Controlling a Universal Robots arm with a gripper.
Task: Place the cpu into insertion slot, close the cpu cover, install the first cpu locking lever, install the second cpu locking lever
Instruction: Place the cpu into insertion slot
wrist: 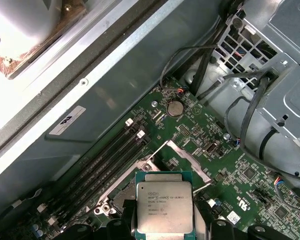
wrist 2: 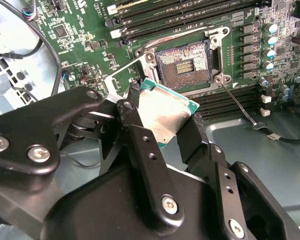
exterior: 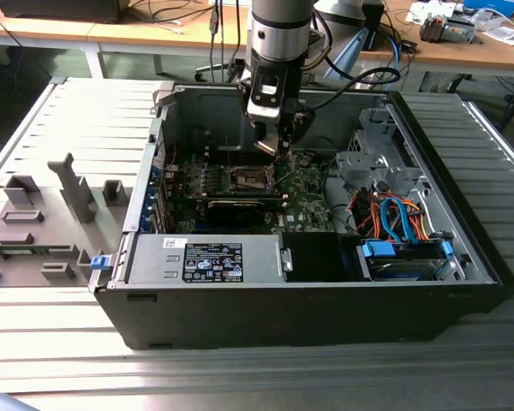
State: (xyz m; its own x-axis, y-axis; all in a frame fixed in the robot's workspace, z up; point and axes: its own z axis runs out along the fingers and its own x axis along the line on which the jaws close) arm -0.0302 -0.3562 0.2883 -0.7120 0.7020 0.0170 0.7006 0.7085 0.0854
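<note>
The black gripper (exterior: 278, 141), upper centre in the exterior view, grips the silver-topped square cpu (wrist 2: 166, 111); the second wrist view shows the dark-middled, silver-rimmed insertion slot (wrist 2: 186, 62) bare beside it.

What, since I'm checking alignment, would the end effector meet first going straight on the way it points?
Probably the open insertion slot, with the cpu held in the end effector touching first; depth is unclear.

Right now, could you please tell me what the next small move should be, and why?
Probably ease the gripper toward the insertion slot until the cpu sits squarely above it: the clamped cpu appears offset from the slot, which is open and empty.
</note>
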